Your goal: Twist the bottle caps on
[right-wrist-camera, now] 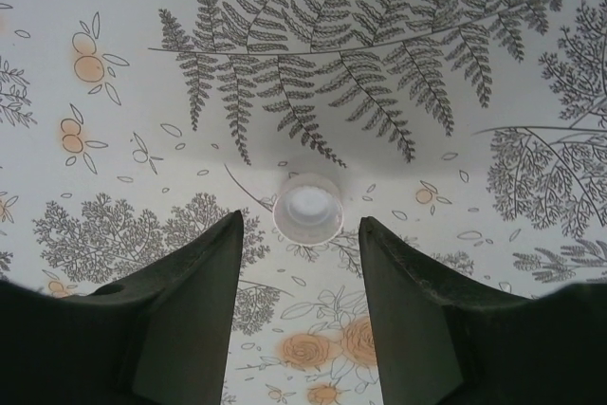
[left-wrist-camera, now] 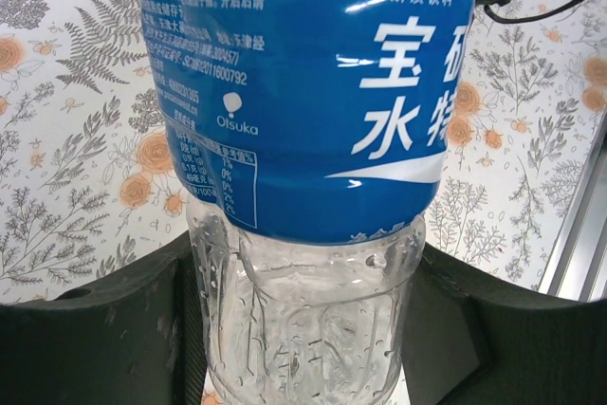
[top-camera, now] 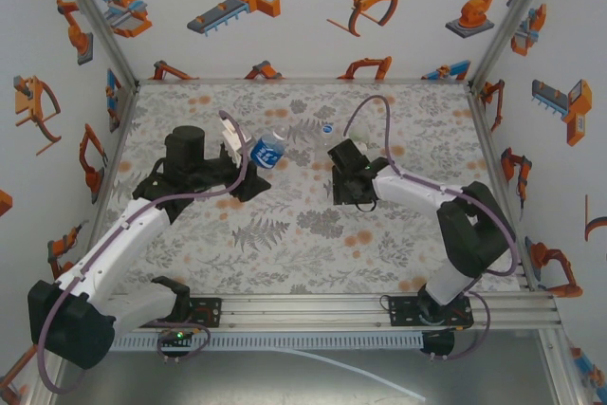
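our right end effector [right-wrist-camera: 302, 234] stands open over the counter [top-camera: 303, 234], its two dark fingers spread with nothing held. a white cap [right-wrist-camera: 307, 208] lies flat on the flowered cloth in the gap just ahead of the fingertips, roughly centred between them. it touches neither finger, with a little clear cloth on either side.

our left end effector [left-wrist-camera: 308, 282] is clamped on the clear lower body of the blue-labelled bottle [left-wrist-camera: 303, 92], one finger pressed to each side. from above, the bottle is off the counter and tilted, well apart from the right end effector and the cap. we cannot tell from here how its neck looks.

we judge the task to be at an early stage: the bottle is in hand and the cap is lined up but not yet gripped. still to do are pinching the cap, carrying it to the bottle's mouth and turning it down.
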`<state>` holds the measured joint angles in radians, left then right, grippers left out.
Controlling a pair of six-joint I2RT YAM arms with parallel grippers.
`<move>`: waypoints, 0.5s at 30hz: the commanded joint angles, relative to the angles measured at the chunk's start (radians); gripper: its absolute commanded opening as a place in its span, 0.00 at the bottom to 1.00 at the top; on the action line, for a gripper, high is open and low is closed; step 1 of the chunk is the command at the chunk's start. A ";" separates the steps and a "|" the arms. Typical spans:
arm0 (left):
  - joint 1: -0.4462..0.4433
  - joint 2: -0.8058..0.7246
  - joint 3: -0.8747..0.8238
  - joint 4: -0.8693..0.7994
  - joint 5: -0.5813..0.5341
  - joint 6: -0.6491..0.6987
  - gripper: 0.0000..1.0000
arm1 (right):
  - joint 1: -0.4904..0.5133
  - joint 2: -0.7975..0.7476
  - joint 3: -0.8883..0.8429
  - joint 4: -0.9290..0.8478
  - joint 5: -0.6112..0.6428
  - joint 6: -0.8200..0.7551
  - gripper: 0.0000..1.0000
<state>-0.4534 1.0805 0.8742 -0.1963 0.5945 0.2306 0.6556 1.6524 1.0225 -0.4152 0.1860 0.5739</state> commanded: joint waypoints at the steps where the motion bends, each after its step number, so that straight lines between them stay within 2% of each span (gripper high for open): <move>1: -0.005 0.000 0.022 -0.009 0.002 0.029 0.00 | -0.005 0.036 0.033 0.026 -0.011 -0.019 0.47; 15: -0.009 0.002 0.031 -0.019 0.004 0.033 0.00 | -0.007 0.068 0.017 0.015 -0.039 -0.007 0.40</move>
<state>-0.4576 1.0809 0.8749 -0.2031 0.5938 0.2420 0.6548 1.7176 1.0302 -0.3988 0.1589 0.5640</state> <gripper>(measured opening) 0.603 0.407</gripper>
